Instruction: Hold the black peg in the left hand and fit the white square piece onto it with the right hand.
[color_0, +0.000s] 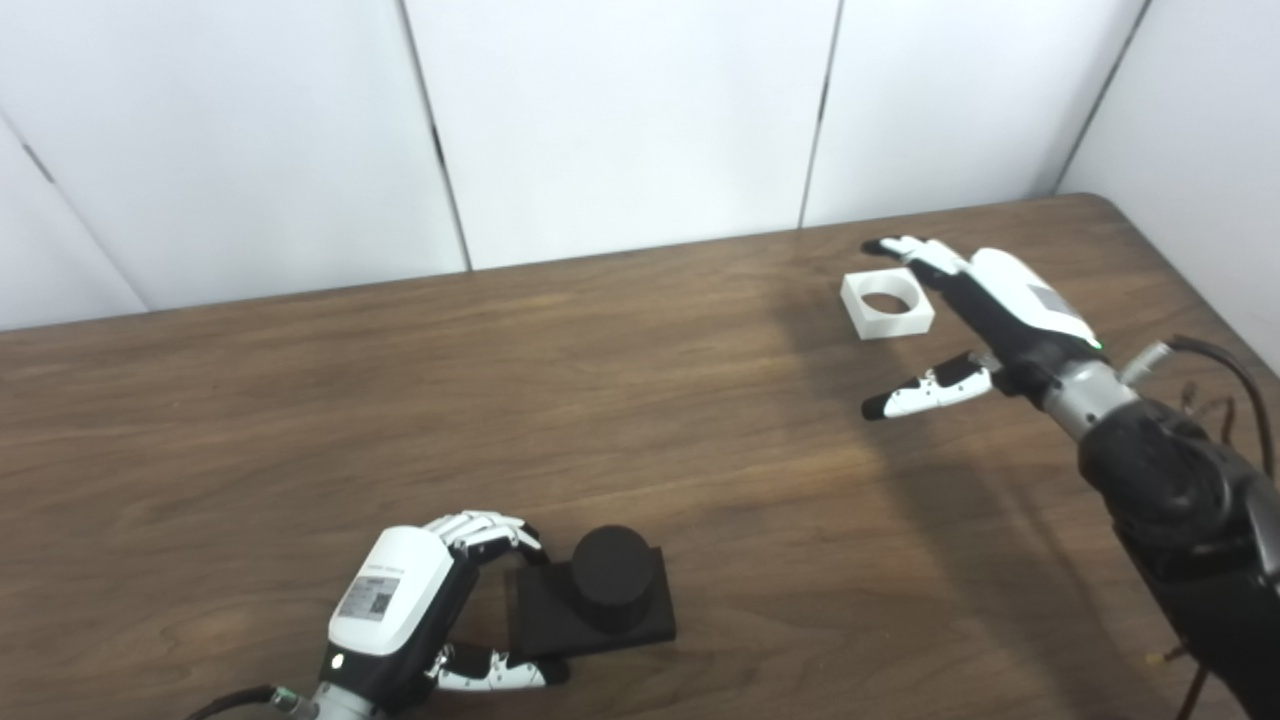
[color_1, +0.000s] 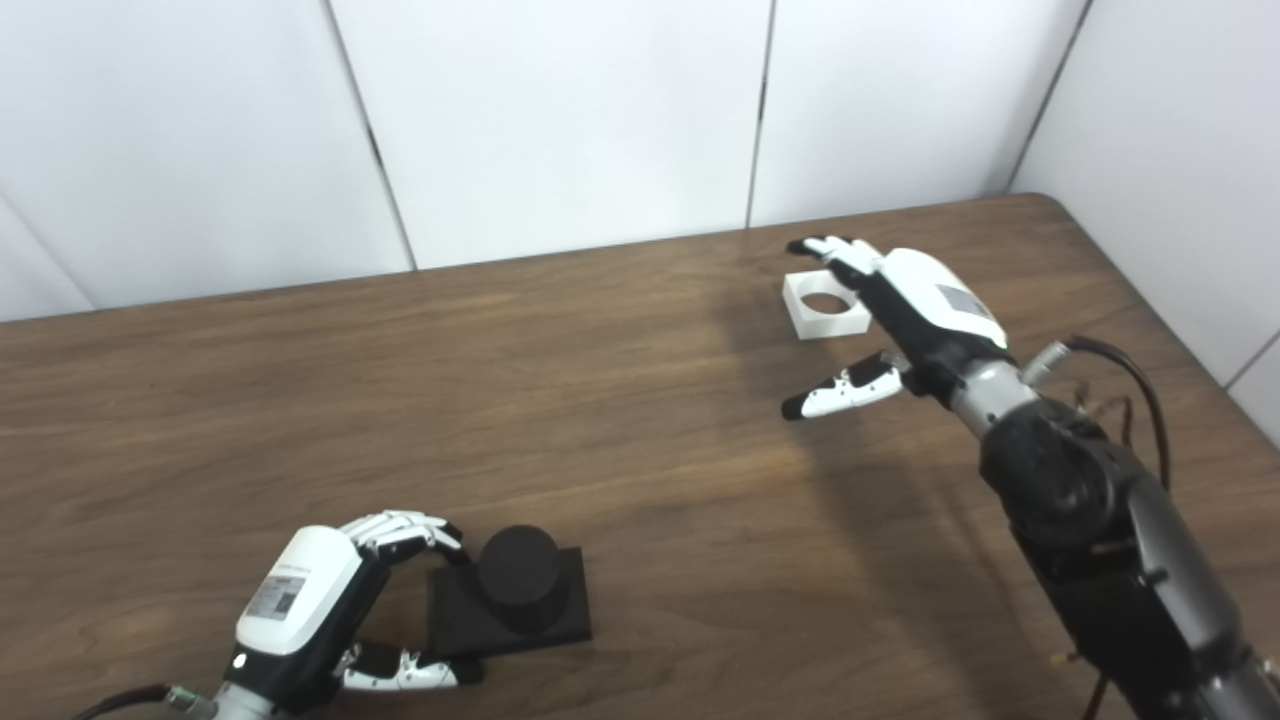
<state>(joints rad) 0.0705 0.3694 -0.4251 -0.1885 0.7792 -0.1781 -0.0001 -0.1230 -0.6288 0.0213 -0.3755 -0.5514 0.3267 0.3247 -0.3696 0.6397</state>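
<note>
Black peg (color_0: 600, 590) near left, flanked by left hand (color_0: 420, 600), grip uncertain. Right hand (color_0: 985, 300) spread wide beside white square piece (color_0: 887, 304), far right. Pickup, fitting remaining.

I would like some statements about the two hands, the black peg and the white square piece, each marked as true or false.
1. The white square piece lies flat on the table. True.
2. The right hand already holds the white piece up in the air. False: the hand is open, with its fingers over the piece.
3. The left hand is at the base of the black peg. True.
4. The white piece sits on the peg. False: they are far apart, the piece at the far right and the peg at the near left.
5. The peg's round post points up. True.
</note>
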